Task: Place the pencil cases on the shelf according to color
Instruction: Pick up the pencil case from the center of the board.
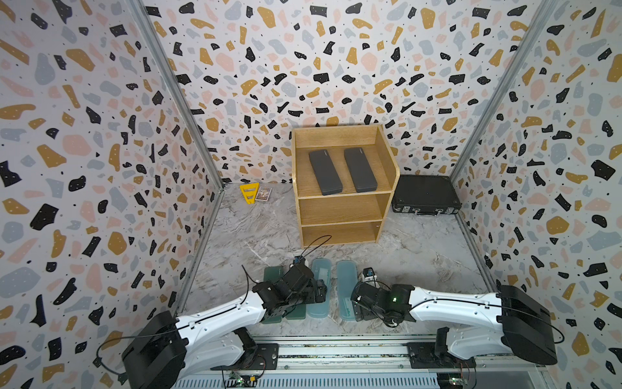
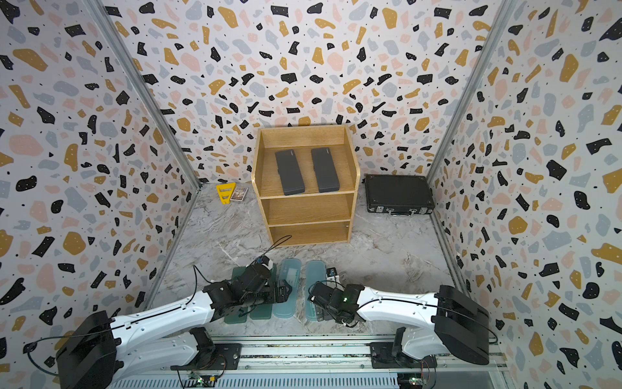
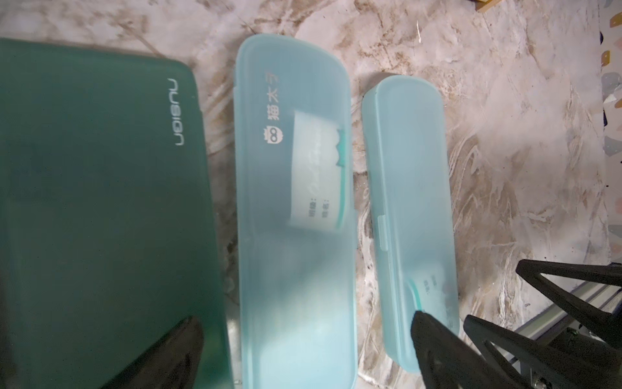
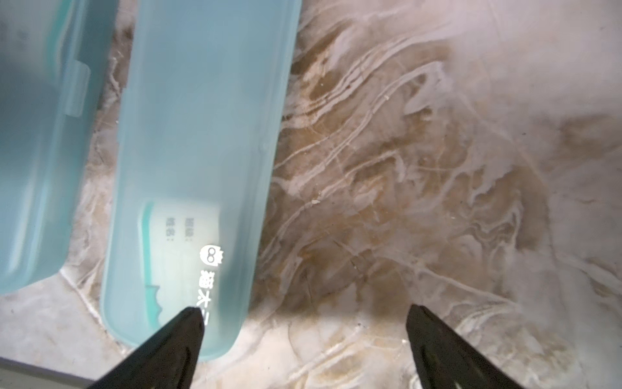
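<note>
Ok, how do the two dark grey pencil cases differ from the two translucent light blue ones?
The dark grey pencil cases lie on the wooden shelf, top tier; the translucent light blue cases lie on the marble table. Grey is opaque; blue shows white labels. Both pairs lie side by side.

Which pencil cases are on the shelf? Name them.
The two dark grey cases, on the shelf's top tier; blue cases and green cases lie on the table.
</note>
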